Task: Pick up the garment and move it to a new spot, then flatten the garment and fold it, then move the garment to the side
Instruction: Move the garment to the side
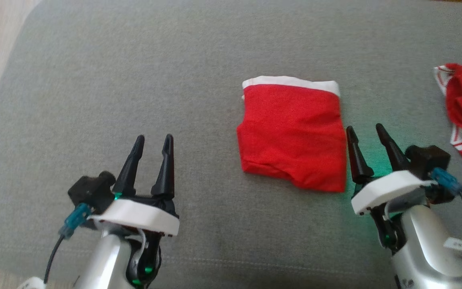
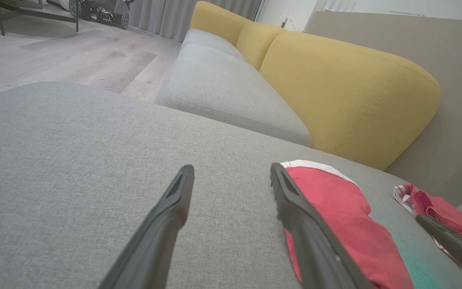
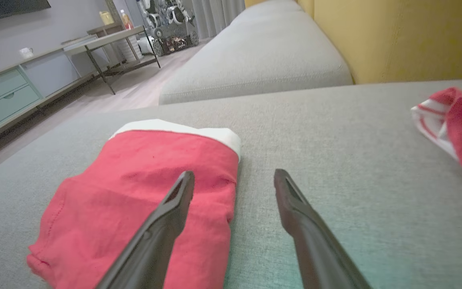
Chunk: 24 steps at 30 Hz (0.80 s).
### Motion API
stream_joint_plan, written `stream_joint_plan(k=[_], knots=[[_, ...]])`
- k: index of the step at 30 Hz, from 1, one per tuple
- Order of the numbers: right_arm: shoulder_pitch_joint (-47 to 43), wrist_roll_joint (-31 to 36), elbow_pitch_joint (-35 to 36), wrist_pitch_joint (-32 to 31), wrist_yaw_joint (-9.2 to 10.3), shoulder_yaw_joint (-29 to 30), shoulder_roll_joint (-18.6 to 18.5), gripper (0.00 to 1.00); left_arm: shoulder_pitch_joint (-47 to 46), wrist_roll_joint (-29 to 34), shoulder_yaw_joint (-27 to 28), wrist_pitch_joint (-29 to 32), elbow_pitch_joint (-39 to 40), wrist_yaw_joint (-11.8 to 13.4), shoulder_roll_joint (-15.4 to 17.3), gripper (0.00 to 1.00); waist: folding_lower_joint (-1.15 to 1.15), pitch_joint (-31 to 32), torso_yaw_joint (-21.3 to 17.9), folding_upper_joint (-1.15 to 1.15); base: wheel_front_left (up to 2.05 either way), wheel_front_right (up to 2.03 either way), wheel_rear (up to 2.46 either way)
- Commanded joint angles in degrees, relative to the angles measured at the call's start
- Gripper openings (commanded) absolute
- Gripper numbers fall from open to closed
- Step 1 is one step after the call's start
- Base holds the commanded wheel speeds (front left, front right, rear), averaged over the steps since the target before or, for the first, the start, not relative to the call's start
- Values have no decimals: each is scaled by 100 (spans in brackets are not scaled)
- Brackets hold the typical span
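Red garment [image 1: 293,134] with white waistband, folded into a flat rectangle on the grey cushion [image 1: 134,80].

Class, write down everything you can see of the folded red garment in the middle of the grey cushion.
The folded red garment is a rough rectangle of soft cloth with a white band along its far edge. It lies flat on the grey cushion, its near edge slightly rumpled. The open right gripper stands just beside its right edge, not gripping it.
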<state>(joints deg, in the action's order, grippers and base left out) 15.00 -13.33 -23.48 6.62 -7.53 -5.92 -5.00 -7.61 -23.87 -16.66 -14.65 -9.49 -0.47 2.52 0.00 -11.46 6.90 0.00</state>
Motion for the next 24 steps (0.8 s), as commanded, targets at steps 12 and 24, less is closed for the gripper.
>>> stream_joint_plan(k=[12,24], knots=[[864,-521,-1166,-423,4,-324,84,93,-438,-115,6,-35,164,63,36,100,0,-339,437,0,0,0,0],[1206,514,-1494,276,4,-962,-487,0,-402,-83,12,-35,153,65,36,100,0,-158,180,0,0,0,0]])
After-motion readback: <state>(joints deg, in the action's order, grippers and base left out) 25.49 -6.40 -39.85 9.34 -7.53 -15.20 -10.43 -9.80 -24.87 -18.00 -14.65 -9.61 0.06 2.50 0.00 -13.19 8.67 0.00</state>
